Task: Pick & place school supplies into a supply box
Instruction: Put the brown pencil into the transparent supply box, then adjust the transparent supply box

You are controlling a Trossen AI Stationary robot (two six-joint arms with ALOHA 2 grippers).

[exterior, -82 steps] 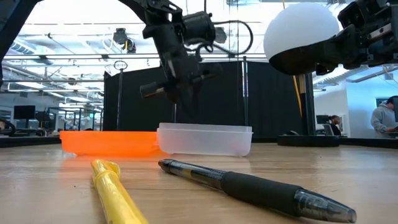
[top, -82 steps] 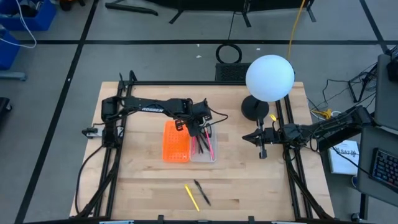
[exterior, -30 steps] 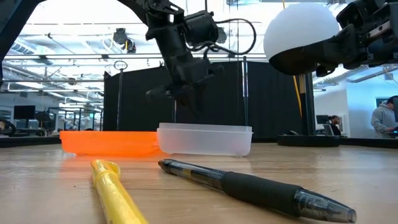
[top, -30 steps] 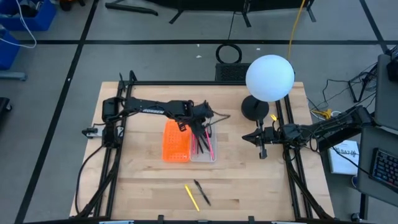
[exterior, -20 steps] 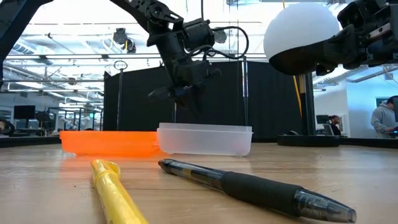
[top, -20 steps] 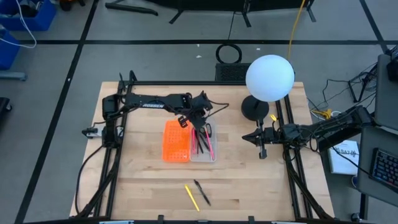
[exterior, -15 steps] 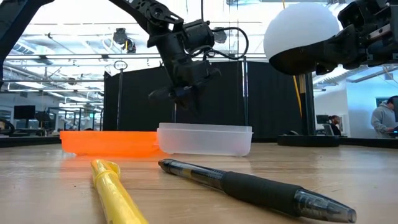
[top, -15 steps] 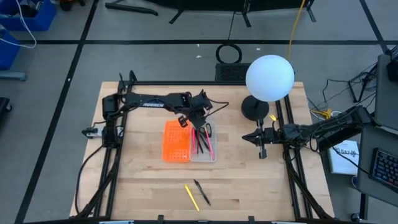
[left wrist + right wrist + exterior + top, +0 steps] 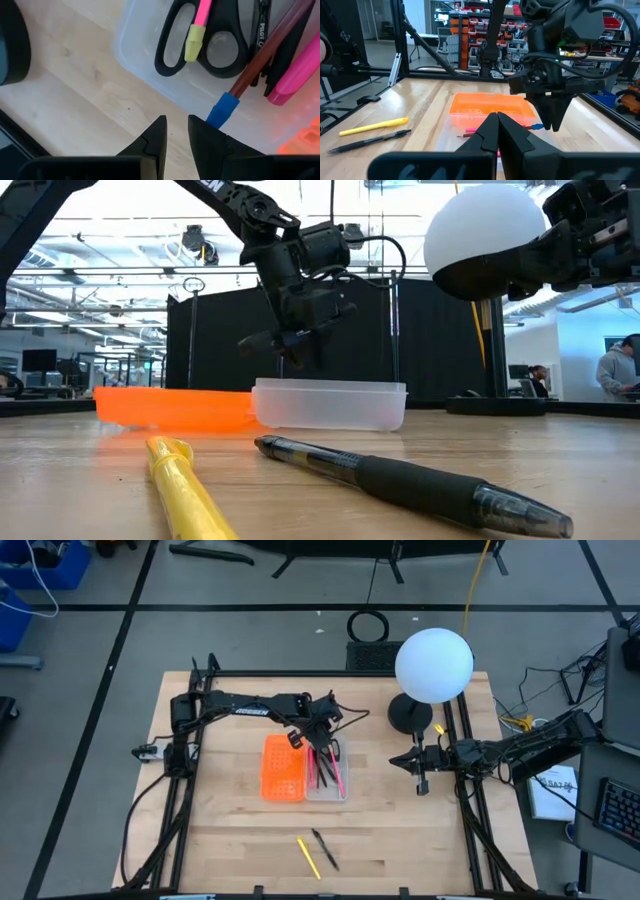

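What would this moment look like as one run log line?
left gripper: open, empty, above tray end | right gripper: shut, parked at right | in tray: scissors, pens | on table: yellow pen, black pen

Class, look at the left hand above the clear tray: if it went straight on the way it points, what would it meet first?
Probably the tray's end wall or the table just outside it; depth is unclear. The left hand points down, empty, at that edge, beside the blue pen cap.

"PILOT" reads along a black pen [image 9: 260, 25] lying in the clear tray [image 9: 145, 65].
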